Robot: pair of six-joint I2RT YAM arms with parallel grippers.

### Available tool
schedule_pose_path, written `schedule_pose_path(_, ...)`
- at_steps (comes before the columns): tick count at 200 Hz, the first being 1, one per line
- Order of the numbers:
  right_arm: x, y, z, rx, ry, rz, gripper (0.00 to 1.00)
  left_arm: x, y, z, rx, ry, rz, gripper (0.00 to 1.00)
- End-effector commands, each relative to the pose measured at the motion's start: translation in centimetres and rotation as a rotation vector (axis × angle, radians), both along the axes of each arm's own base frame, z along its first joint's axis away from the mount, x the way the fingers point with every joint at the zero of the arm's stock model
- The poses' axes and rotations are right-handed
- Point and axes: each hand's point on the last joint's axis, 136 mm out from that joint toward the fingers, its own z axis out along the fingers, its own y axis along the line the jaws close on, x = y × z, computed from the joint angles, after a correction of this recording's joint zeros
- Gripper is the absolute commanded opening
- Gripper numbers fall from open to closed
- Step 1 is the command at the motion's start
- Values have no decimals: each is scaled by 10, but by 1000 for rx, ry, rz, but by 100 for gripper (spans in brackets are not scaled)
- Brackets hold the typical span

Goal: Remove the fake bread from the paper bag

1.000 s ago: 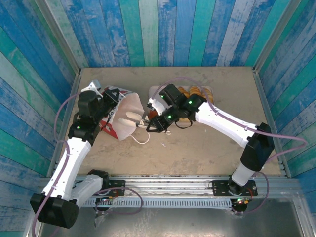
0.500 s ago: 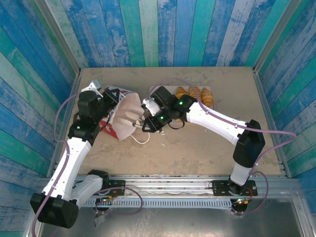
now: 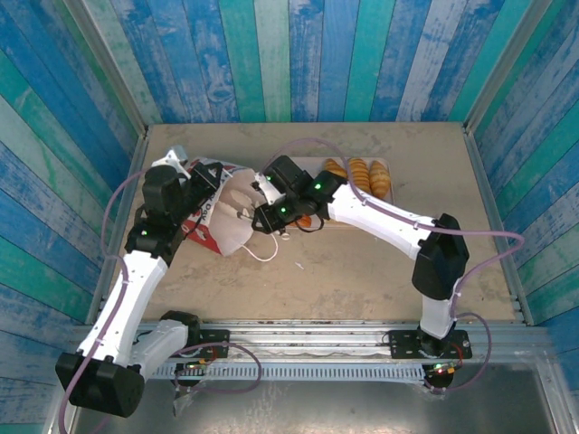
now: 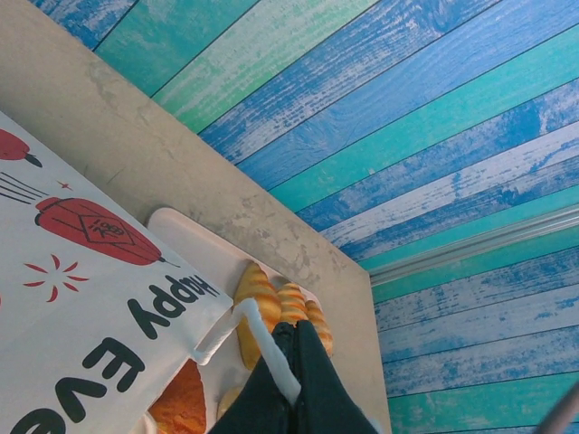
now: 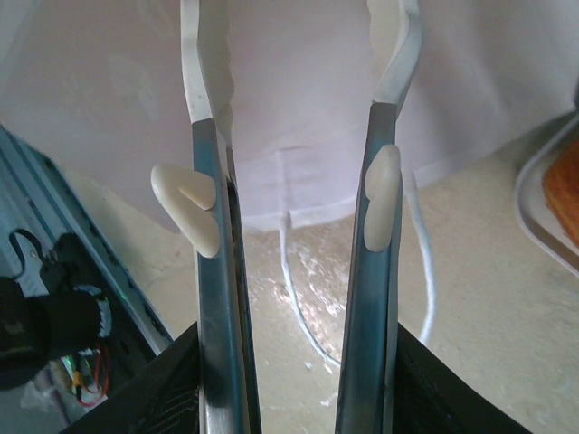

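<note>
While the paper bag [image 3: 220,220] lies on its side at the left of the table, mouth facing right, three ridged fake bread pieces [image 3: 358,175] sit in a row at the far end of the pale tray [image 4: 194,242] just right of it. A darker orange piece [image 3: 304,220] lies at the tray's near edge. The left gripper [image 4: 294,362] is clamped on the bag's white cord handle [image 4: 258,330]. The right gripper [image 3: 246,214] is at the bag's mouth, its fingers [image 5: 213,226] holding a pair of white-tipped metal tongs, with the white inside ahead.

A second ago the right arm lay over the tray, hiding part of the bread. It has since moved a little left, while the left arm has not moved.

The tabletop [image 3: 362,271] is bare tan board, enclosed by worn blue and green plank walls [image 3: 298,54], with a metal rail [image 3: 308,339] along the near edge.
</note>
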Motion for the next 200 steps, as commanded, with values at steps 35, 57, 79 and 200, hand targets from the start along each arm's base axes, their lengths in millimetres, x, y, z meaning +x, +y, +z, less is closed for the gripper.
schedule_pose_path(35,24,32,3,87,8,-91,47,2,-5,12,-4,-43,-25,0)
schedule_pose_path(57,37,31,-3,71,-20,-159,47,3,-5,12,-9,-42,-25,0)
schedule_pose_path(79,47,38,-9,73,-25,-188,47,3,-6,11,-9,-41,-27,0)
schedule_pose_path(200,78,69,-30,71,-79,-229,46,2,-8,8,-11,-33,-41,0)
